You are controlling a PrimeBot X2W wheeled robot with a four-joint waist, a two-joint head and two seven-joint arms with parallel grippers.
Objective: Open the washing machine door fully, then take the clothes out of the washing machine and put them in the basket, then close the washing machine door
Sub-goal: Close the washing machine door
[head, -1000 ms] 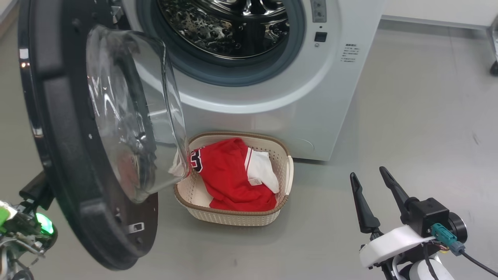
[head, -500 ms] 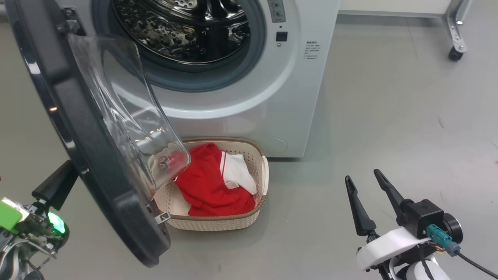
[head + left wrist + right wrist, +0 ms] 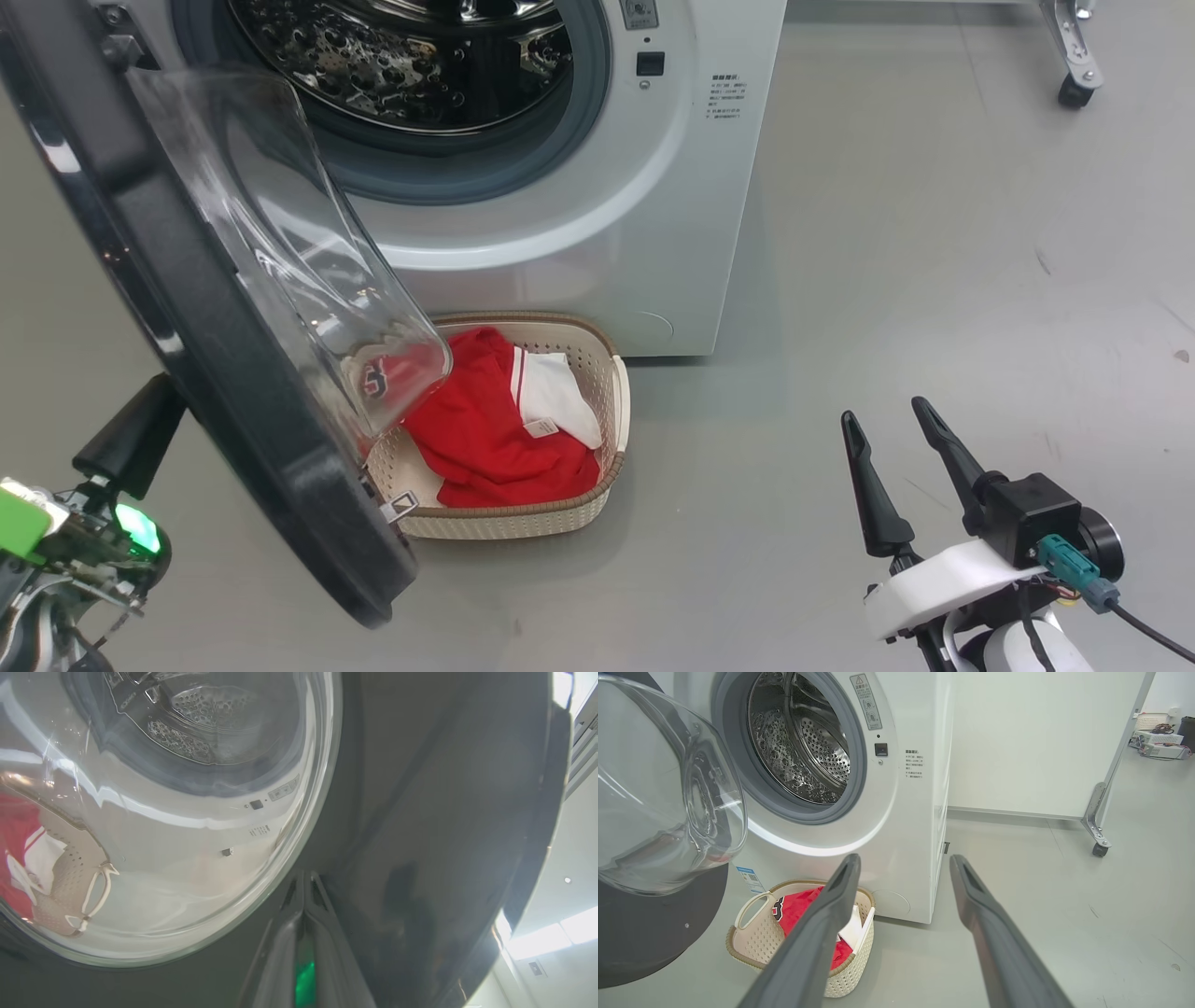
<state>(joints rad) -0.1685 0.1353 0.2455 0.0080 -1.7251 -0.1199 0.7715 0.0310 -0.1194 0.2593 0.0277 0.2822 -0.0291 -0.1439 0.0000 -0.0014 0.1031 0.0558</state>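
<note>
My left claw is pinched shut with nothing in it, its tips pressed flat against the outer black face of the washing machine door. My right claw hangs spread wide and empty over the bare floor, well apart from everything.

The door stands partly swung in, its glass bowl overlapping the left end of the basket. The basket sits on the floor just in front of the washing machine, with the red clothes lying inside it. The drum looks bare, so I judge unloading finished and the closing push under way.

Against a second ago, my head camera has shifted, sliding the machine left in the picture. Even so, the door has turned more edge-on to me, and its clear bowl now overlaps the jersey's numeral, which showed clear of the glass before. The gap to the gasket is still wide, so I must keep pushing.
</note>
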